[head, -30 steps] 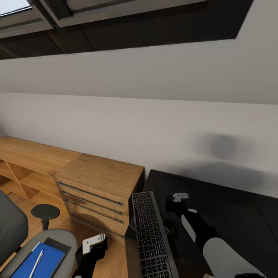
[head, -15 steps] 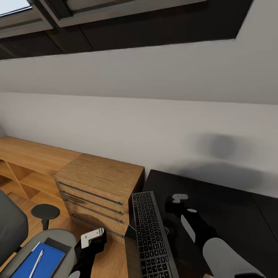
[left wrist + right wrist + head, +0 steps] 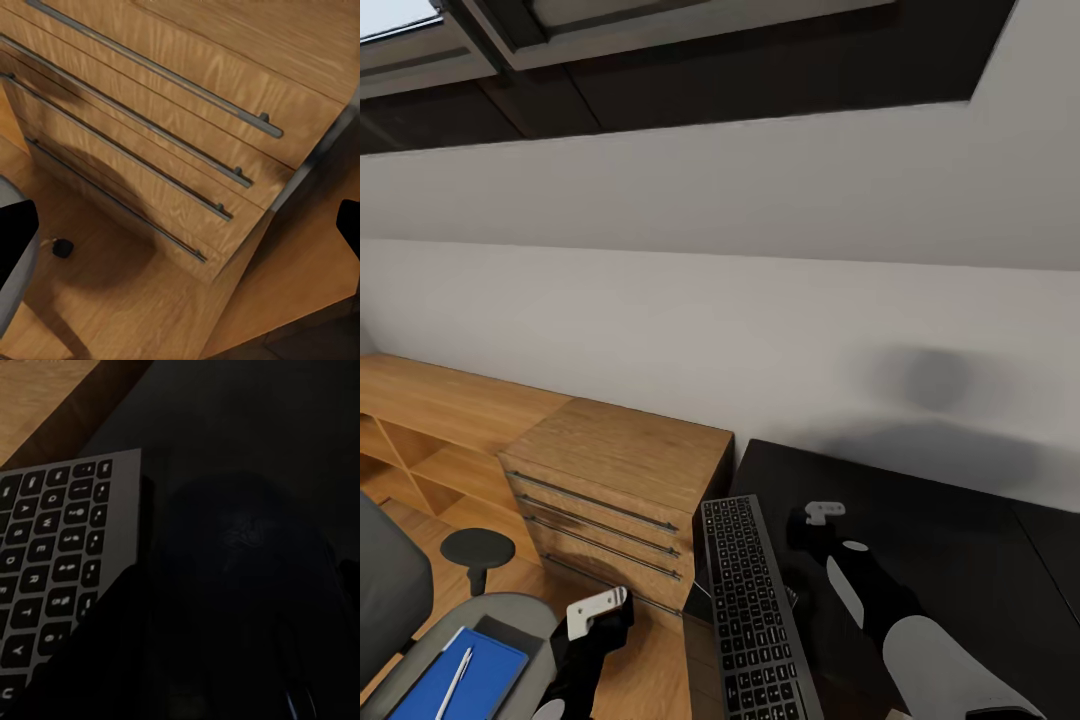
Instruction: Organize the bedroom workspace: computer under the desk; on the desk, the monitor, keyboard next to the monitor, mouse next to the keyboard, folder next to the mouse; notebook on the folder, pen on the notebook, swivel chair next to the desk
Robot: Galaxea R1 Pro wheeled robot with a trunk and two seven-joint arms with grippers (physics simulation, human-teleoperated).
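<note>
Hovering low beside the swivel chair (image 3: 510, 625), the left gripper (image 3: 598, 610) shows its fingers spread in the left wrist view. Just beyond them on the seat lies one blue folder (image 3: 455, 685) with one white pen (image 3: 455, 680) on it and one dark notebook (image 3: 510, 635) at its far edge. That folder is probably light, stiff and slick (best pinched by an overhanging edge). Farther off, the right gripper (image 3: 822, 513), fingers unreadable, sits over the black tabletop (image 3: 960, 540) beside one keyboard (image 3: 755, 610). One mouse (image 3: 244, 540) lies under it.
</note>
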